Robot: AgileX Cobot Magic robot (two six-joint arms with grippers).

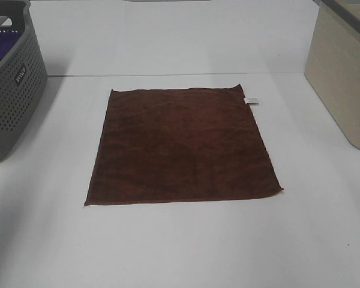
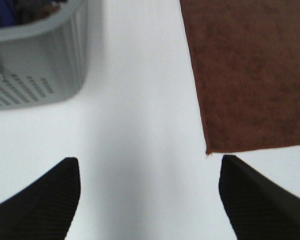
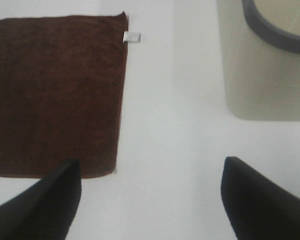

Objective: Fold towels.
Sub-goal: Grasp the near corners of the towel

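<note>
Towel (image 1: pixel 183 147): dark reddish-brown terry, flat and unfolded at centre of table (image 1: pixel 180 258), between grey basket (image 1: pixel 12 108) and beige bin (image 1: pixel 342 84). White tag (image 1: pixel 251 101) at far right corner.
Left fingers (image 2: pixel 40 200): spread wide, empty, near left corner of towel lies between them.
Right fingers (image 3: pixel 260 200): spread wide, empty, near right corner lies between them.
Step judged: first fold, not yet begun.
Pinch hem at both near corners, single layer only. Lift together, carry to far edge, match corners, keep cloth taut.
</note>
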